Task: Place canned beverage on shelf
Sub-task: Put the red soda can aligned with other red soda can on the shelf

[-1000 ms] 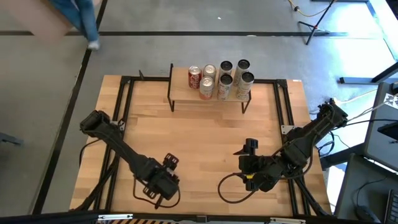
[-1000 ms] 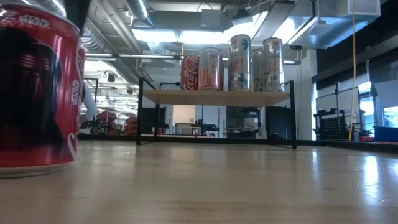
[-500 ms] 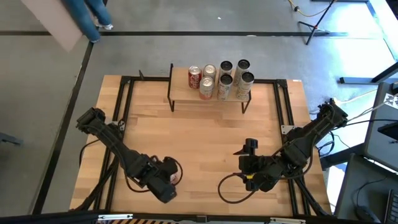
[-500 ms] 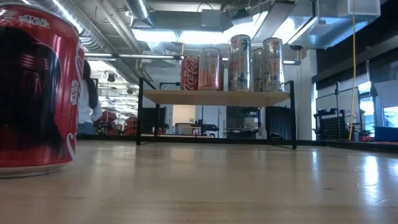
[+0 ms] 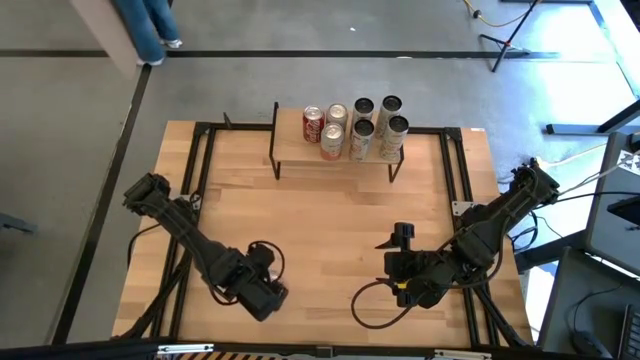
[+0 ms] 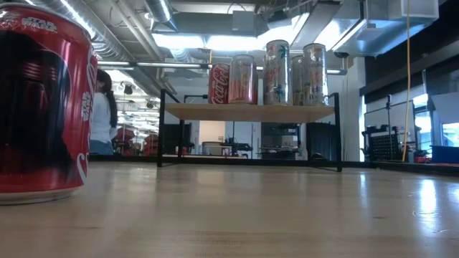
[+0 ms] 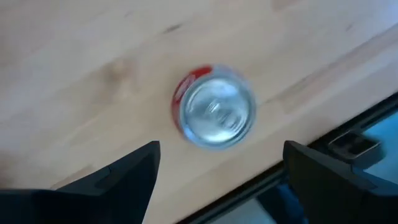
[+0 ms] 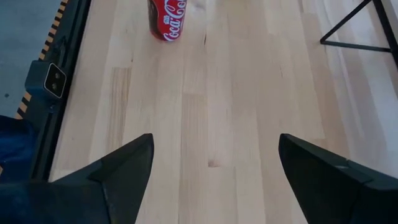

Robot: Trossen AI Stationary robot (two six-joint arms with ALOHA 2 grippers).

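A red can (image 7: 214, 115) stands upright on its base on the wooden tabletop near the near edge. It also shows large at the left of the low view (image 6: 43, 100) and far off in the right wrist view (image 8: 168, 18). My left gripper (image 7: 221, 149) is open above the can, pointing down at its silver top, without touching it. In the high view my left gripper (image 5: 258, 285) hides the can. My right gripper (image 8: 214, 162) is open and empty, high over the table at the near right (image 5: 392, 272). The shelf (image 5: 335, 150) stands at the far middle.
Several cans (image 5: 355, 128) stand on the shelf's top board, two red ones on its left part and taller pale ones to the right; they also show in the low view (image 6: 265, 72). The shelf's black legs (image 8: 354, 25) reach the tabletop. A person (image 5: 140, 25) walks beyond the far left corner.
My left arm has risen a little, and its gripper has turned over the can near the near edge. The can has stayed where it was. The person beyond the table has walked on.
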